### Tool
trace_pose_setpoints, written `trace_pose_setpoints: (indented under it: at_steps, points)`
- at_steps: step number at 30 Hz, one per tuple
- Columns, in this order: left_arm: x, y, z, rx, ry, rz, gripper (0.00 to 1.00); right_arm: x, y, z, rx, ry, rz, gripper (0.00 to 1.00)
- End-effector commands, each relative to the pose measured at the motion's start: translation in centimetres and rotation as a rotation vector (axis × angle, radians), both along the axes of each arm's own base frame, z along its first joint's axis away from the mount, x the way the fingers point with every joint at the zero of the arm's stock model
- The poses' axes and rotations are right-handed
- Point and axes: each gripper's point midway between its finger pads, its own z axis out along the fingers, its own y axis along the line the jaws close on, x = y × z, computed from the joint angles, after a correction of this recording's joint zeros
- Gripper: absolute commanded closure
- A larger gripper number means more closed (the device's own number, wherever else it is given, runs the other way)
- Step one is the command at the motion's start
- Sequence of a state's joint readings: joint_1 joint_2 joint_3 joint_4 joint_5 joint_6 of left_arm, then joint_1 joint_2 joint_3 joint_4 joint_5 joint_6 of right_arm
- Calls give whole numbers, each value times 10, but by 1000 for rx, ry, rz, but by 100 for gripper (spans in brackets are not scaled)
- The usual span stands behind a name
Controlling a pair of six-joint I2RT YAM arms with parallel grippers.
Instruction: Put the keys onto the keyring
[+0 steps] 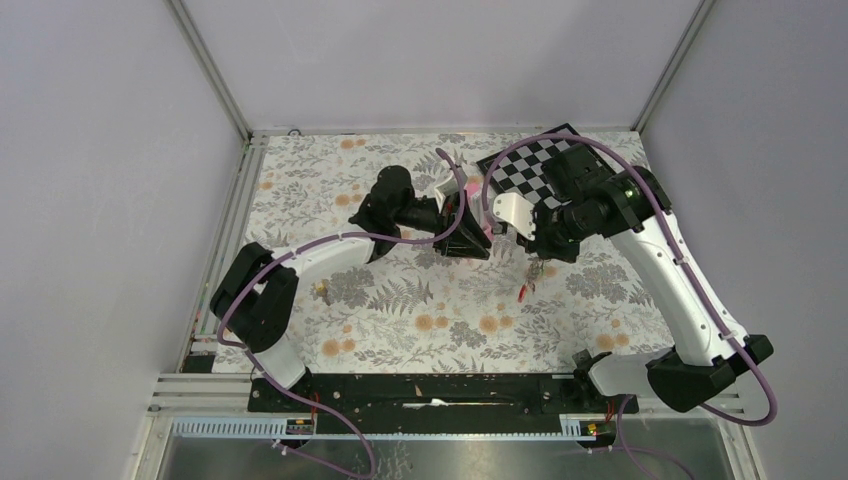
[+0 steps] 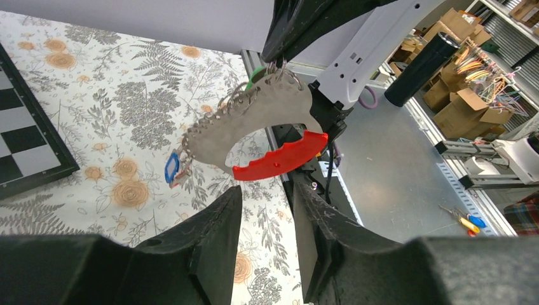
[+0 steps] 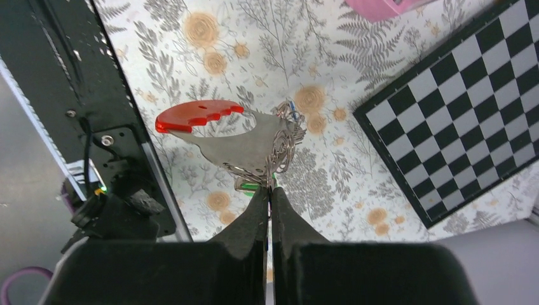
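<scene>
The keyring [image 2: 254,124] is a thick grey loop with a red curved bar [image 2: 279,155]. It hangs in the air above the floral table, with small wire rings along its grey edge. A blue-tagged key [image 2: 172,168] dangles from it and a green tag [image 3: 251,186] shows behind it. My right gripper [image 3: 270,192] is shut on the keyring's grey side [image 3: 248,143] and holds it up; from above, the keyring [image 1: 531,278] hangs below that gripper [image 1: 537,250]. My left gripper [image 2: 267,190] is open and empty, its fingertips just short of the red bar; from above it [image 1: 470,230] is left of the keyring.
A chessboard [image 1: 535,170] lies at the back right of the floral cloth and also shows in the right wrist view [image 3: 457,114]. A pink object [image 3: 381,7] stands near the board, beside the left gripper. The black base rail [image 1: 440,390] runs along the near edge.
</scene>
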State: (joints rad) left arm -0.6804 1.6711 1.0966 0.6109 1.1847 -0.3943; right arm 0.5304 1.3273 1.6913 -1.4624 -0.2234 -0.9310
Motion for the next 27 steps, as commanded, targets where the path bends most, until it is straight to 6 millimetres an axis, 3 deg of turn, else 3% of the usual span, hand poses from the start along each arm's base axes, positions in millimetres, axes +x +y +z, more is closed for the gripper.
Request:
trace_pose_setpoints:
  at_steps: [1,8,14,18,23,27]
  points:
    - [7,3,18,-24,-87,8,60,8,-12,2,-103,-52,3,100]
    - [11,9,10,12,-103,31,59,19,-19,1,-197,-94,14,100]
    - [15,17,-1,54,-127,62,59,32,-43,2,-354,-161,-35,100]
    - [19,20,-1,62,-141,77,59,29,-49,-6,-390,-143,-42,100]
    - [23,22,-1,74,-156,88,59,16,-27,-5,-258,-102,12,100]
    - [22,24,-1,73,-157,87,59,0,-4,-19,-148,20,31,100]
